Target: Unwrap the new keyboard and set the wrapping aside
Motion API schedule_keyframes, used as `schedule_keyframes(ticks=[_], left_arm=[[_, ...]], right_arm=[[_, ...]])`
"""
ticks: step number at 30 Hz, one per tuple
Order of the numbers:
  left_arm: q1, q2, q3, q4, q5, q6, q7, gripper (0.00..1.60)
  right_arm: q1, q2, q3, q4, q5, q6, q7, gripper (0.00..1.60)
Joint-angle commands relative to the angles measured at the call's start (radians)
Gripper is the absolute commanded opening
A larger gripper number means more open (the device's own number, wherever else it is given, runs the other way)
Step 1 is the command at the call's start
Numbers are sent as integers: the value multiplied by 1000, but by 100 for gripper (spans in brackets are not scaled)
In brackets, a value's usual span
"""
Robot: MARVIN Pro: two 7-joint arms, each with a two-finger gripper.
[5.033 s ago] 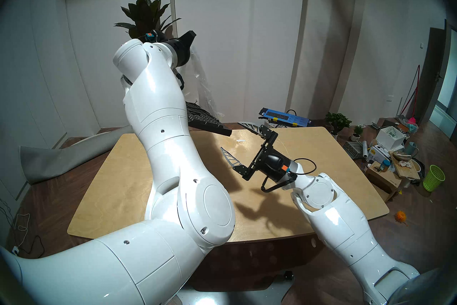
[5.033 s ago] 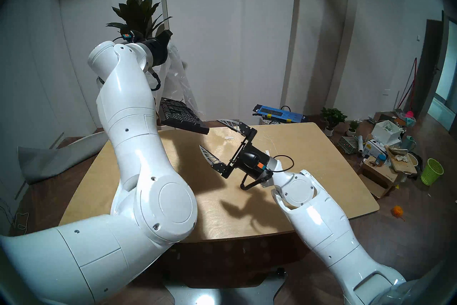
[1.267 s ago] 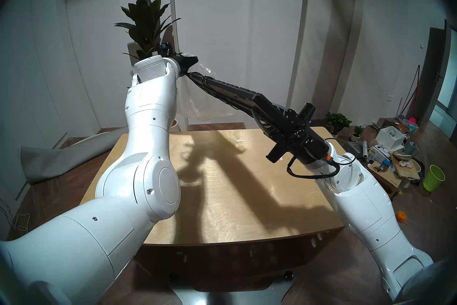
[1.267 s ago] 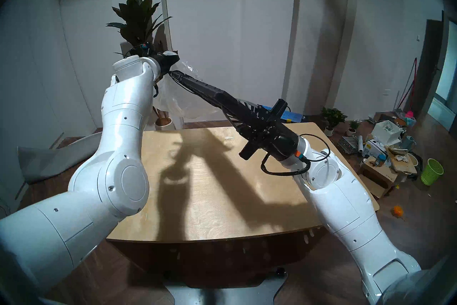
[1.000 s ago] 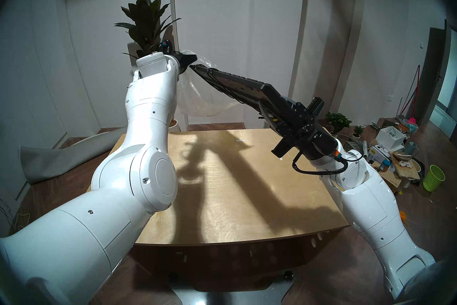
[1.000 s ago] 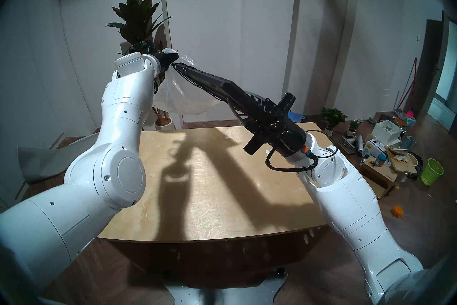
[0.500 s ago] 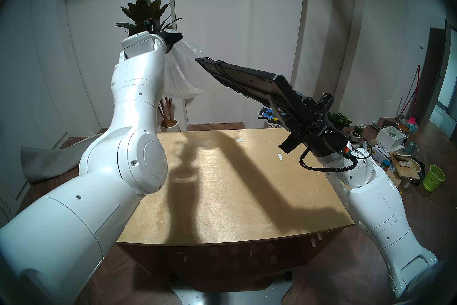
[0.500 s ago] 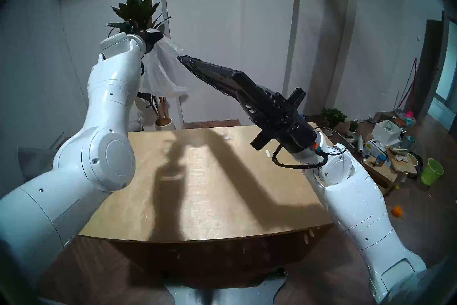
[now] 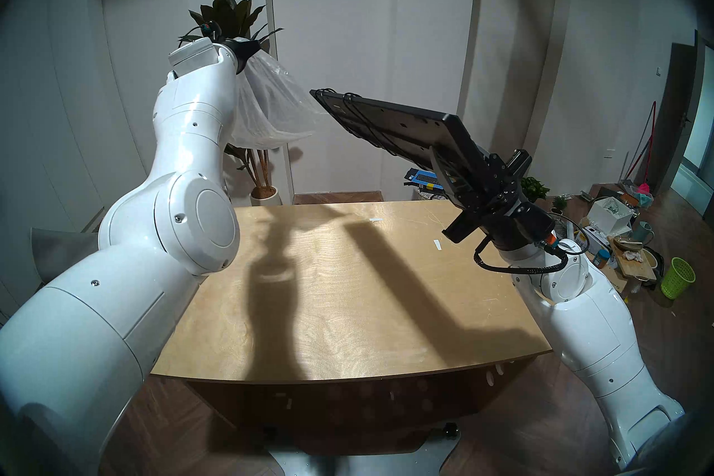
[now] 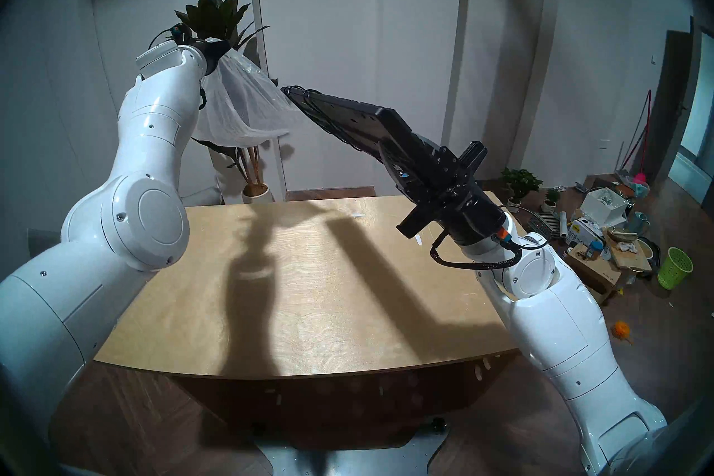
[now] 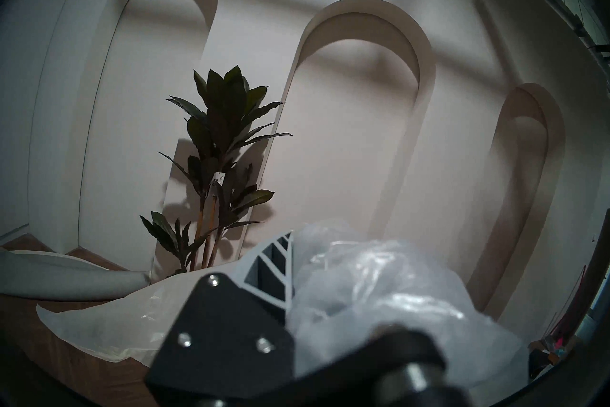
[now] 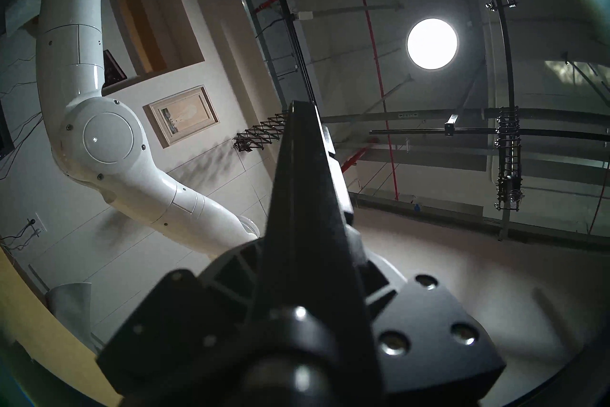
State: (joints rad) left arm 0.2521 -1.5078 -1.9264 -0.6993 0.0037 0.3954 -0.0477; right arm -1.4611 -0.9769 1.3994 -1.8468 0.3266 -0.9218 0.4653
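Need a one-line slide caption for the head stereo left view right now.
Left end effector holds the plastic bag clear of the black keyboard gripped by the right end effector.

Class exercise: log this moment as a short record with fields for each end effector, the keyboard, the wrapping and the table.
left end effector: shut on wrapping, raised
right end effector: shut on keyboard's near end
keyboard: bare, in the air, tilted, cable bundled underneath
wrapping: off the keyboard, hanging
table: neither item on it yet
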Motion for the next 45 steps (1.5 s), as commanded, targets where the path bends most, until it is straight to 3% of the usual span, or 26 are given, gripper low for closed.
schedule_keyframes(ticks=[1,7,16,21,34,38,45], left_arm=[[-102,64,-54,-11,-42,-33,-11,0],[-99,89,-133,-88,-104,-67,-35,0],[-21,106,-237,-213,-176,-92,-72,0],[23,82,-285,-300,-218,-79,-105,0],[120,-11,-323,-486,-303,-48,-203,0],[141,-31,-327,-515,-324,-31,-225,0],[215,-78,-338,-642,-366,11,-275,0]], right_arm=[[-38,58,140,-10,35,-2,-54,0],[-110,87,238,25,39,9,-77,0],[-217,100,322,90,28,41,-83,0],[-268,113,351,131,15,65,-73,0],[-322,171,436,206,-20,116,-54,0],[-333,179,443,217,-32,131,-47,0],[-359,196,451,248,-64,162,-31,0]])
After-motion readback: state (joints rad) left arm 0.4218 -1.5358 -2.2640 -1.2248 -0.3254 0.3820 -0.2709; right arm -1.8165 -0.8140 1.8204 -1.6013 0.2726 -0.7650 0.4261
